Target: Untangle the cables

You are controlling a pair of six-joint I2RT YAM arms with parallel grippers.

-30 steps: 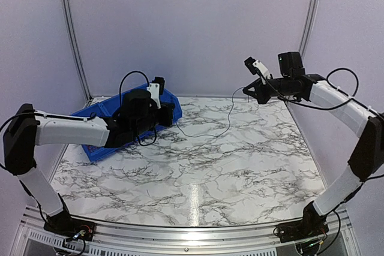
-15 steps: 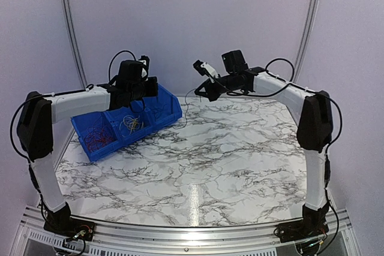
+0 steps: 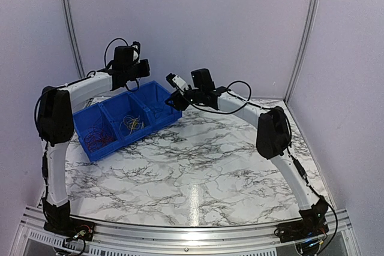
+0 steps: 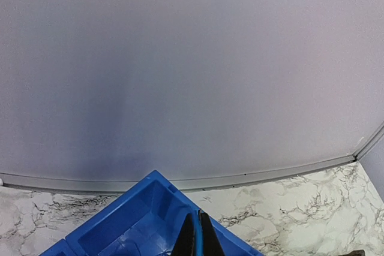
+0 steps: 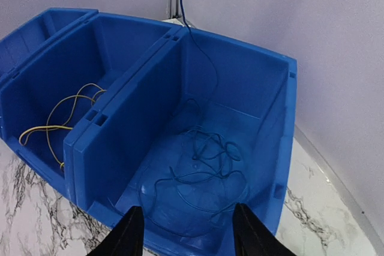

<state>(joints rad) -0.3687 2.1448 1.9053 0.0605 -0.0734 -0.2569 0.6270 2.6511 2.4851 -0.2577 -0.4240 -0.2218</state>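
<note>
Thin blue cables (image 5: 198,166) are lying in the blue plastic bin (image 5: 120,124); with your right gripper (image 5: 188,208) hovering apart and left gripper (image 4: 197,219) together, drop strands centrally.

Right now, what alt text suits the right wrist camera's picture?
Thin blue wires lie in the nearest compartment of a blue plastic bin, one strand rising out of frame. Thin yellow wires lie in the next compartment; the open right gripper frames the bottom.
</note>
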